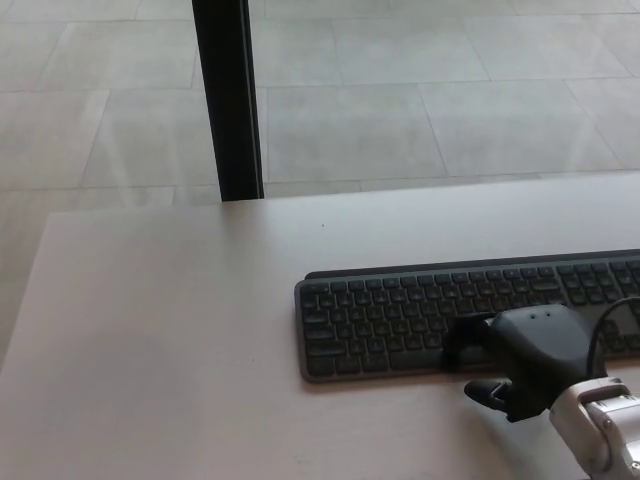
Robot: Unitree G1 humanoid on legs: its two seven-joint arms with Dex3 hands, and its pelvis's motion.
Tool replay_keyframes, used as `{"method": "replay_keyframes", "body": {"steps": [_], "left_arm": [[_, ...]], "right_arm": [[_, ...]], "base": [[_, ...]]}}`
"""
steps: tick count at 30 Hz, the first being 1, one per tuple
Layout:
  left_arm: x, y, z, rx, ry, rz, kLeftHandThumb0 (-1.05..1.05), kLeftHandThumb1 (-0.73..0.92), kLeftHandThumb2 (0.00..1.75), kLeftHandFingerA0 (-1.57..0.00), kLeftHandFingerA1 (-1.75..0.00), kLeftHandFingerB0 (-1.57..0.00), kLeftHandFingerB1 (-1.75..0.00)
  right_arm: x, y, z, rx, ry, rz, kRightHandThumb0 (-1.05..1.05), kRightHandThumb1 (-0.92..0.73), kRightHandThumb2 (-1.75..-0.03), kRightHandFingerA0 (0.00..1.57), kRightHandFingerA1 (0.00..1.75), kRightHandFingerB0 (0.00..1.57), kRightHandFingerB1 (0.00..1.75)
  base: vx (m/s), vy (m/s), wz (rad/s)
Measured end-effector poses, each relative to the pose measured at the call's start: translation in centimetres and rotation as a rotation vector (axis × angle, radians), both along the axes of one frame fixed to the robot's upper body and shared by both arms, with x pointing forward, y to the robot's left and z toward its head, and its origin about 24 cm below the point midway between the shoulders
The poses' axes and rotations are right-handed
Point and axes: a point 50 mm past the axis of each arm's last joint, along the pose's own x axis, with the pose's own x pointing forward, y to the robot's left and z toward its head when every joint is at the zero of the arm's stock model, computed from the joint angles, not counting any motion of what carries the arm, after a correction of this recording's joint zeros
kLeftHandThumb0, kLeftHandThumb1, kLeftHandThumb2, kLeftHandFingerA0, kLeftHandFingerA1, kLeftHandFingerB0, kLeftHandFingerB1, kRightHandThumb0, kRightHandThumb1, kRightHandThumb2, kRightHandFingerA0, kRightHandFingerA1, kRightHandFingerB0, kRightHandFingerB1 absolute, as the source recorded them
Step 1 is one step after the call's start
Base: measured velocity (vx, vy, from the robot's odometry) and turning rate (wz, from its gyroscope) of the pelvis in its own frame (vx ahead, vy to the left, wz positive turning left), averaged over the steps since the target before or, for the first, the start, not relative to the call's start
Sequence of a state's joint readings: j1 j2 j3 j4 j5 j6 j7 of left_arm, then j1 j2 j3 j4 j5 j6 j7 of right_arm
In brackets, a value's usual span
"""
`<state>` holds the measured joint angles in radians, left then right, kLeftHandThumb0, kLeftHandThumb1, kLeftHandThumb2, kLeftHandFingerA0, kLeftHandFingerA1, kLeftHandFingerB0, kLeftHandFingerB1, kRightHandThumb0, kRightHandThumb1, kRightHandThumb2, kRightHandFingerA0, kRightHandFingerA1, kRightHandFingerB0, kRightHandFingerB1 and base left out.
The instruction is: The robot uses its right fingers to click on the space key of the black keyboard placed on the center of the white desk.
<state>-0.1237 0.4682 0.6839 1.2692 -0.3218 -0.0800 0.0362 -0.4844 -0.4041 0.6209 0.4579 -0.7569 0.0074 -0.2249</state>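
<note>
A black keyboard (pixel 400 315) lies flat on the white desk (pixel 180 340), right of centre, its right end cut off by the picture edge. My right hand (pixel 525 355) comes in from the lower right and rests over the keyboard's front edge. Its fingers (pixel 462 338) bend down onto the bottom key row, about where the long space key lies; the key under them is hidden. The thumb (pixel 487 392) sticks out over the desk just in front of the keyboard. The hand holds nothing. My left hand does not show.
A black vertical post (pixel 228 100) stands just behind the desk's far edge at the left of centre. Beyond it is a pale tiled floor (pixel 420 90). The desk's left edge runs diagonally at the picture's left.
</note>
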Motion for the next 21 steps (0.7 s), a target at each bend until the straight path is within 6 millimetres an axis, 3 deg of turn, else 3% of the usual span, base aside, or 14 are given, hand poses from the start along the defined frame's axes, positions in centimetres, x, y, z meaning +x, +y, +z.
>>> {"method": "replay_keyframes", "body": {"steps": [13,21], "left_arm": [[0.2,0.1,0.2,0.005,-0.006,-0.008,-0.52,0.73,0.62,-0.73,-0.70,-0.62,-0.57],[0.5,0.1,0.3,0.011,-0.006,-0.019,-0.52,0.73,0.62,-0.71,-0.73,-0.60,-0.56]], "right_arm": [[-0.4,0.4,-0.1,-0.126,-0.061,0.056,-0.52,-0.68,-0.61,0.85,1.57,0.61,0.56],[-1.1,0.5,-0.6,-0.147,-0.073,0.074,-0.52,-0.66,-0.60,0.87,1.59,0.64,0.54]], "base": [[0.00,0.000,0.00],[0.00,0.000,0.00]]}}
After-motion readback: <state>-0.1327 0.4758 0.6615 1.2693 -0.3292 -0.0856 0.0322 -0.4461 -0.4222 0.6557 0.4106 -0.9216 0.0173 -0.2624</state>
